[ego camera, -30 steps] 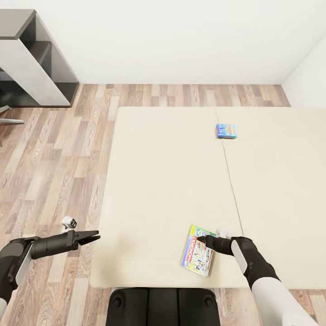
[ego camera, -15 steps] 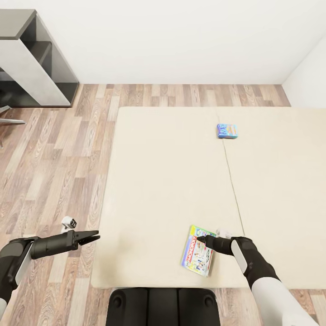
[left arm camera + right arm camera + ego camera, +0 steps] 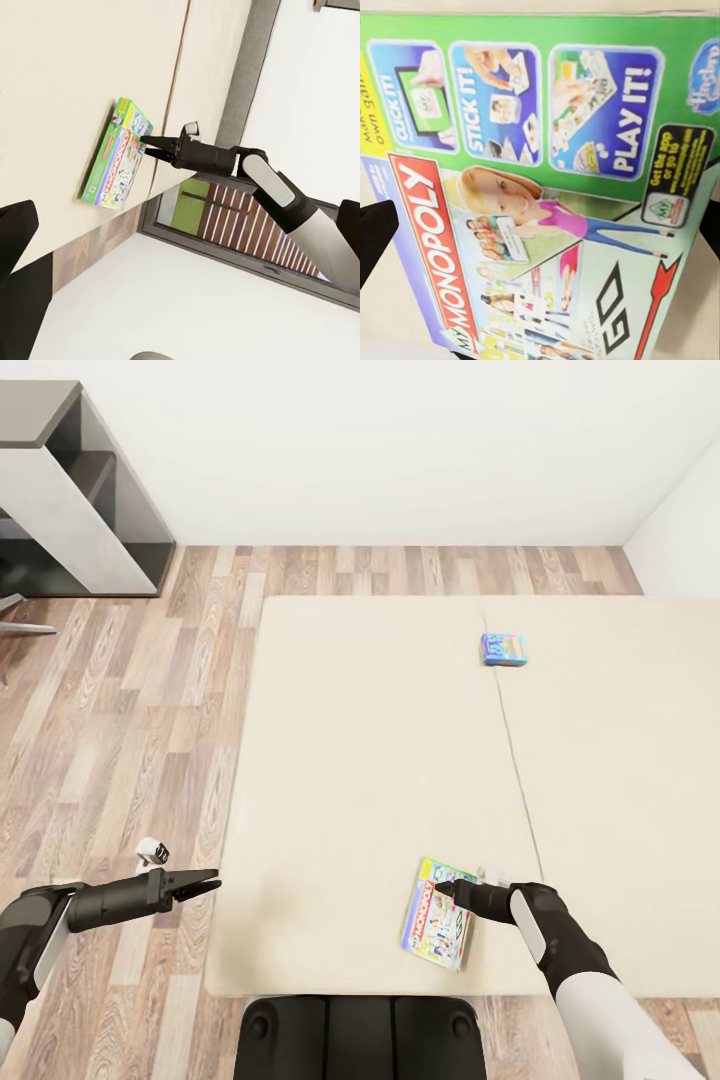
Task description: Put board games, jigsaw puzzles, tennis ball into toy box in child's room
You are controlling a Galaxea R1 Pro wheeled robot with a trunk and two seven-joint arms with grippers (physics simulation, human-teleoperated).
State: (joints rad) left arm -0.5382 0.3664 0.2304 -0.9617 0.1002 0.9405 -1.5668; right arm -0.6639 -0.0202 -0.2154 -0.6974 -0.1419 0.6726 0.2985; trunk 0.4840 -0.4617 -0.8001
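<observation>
- The robot's dark base (image 3: 360,1035) sits at the near edge of the head view, against the foot of the long low bed with a plain cream-beige cover (image 3: 380,760).
- The black right gripper (image 3: 443,888) is at the far right corner of the flat green-and-white Monopoly board game box with a red banner (image 3: 437,926). Its fingers come to a narrow point in the head view and stand a little apart in the left wrist view; whether they touch the box cannot be told.
- That box is near the bed's near edge, slightly turned, just left of the seam that runs along the cover.
- In the right wrist view the box lid (image 3: 540,195) is seen close up, with the words "MONOPOLY", "STICK IT!" and "PLAY IT!" readable, and 2 dark finger edges at the sides.
- The black left gripper (image 3: 205,882) is held over the brown-grey wood-plank floor (image 3: 130,710), just beside the bed's left edge, fingers open and holding nothing.
- A small white-and-black object (image 3: 153,850) is near the left arm; what it is cannot be told.
- Farther off, the small blue board game box with yellow print (image 3: 503,649) lies flat on the bed beside the seam, well apart from the green box.
- At the far left stands a grey-and-dark shelf unit (image 3: 70,500) against the white wall (image 3: 400,440).
</observation>
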